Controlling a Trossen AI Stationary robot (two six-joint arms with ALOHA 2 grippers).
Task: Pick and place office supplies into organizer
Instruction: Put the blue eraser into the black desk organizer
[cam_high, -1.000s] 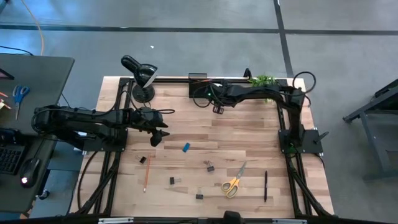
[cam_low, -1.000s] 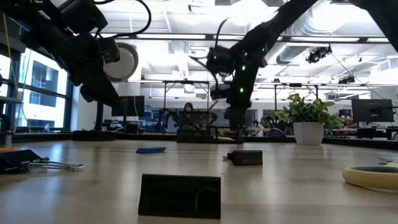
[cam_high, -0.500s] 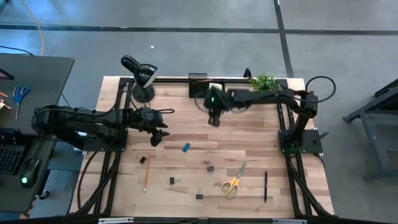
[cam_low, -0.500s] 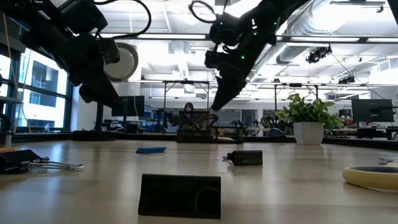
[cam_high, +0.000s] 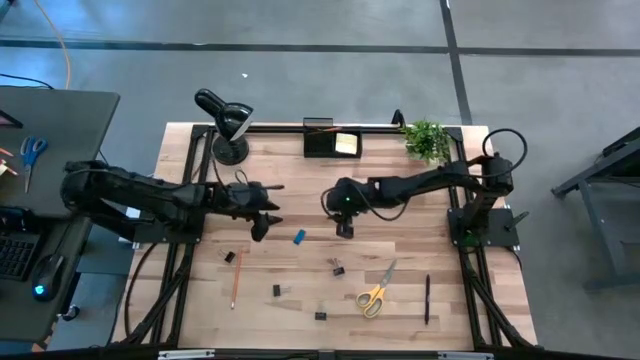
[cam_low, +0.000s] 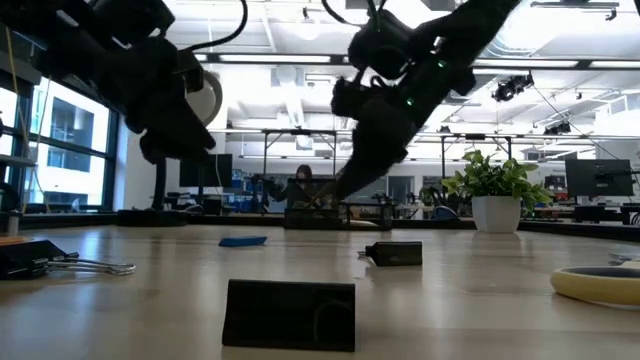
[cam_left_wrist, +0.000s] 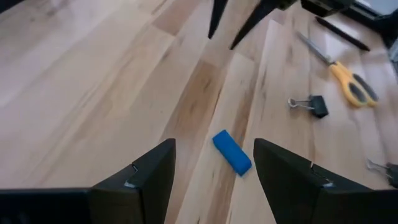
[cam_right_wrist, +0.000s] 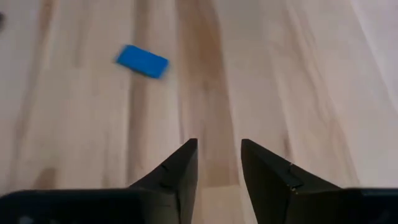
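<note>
A small blue eraser lies flat on the wooden table near its middle. My left gripper hovers just left of it, open. In the left wrist view the eraser lies ahead, between the two fingers and apart from them. My right gripper hangs just right of the eraser, tipped downward. Its fingers stand a little apart with nothing between them, and the eraser lies off to one side. The black organizer stands at the far edge with a yellow sticky-note pad in it.
Yellow-handled scissors, a black pen, an orange pencil and several black binder clips, one of them, lie on the near half. A black lamp and a potted plant stand at the far edge.
My right gripper has swung from over the organizer toward the near edge, out to the table's middle beside the eraser, tipping further downward. The yellow pad in the organizer, earlier covered by that arm, now shows. My left gripper has edged toward the eraser.
</note>
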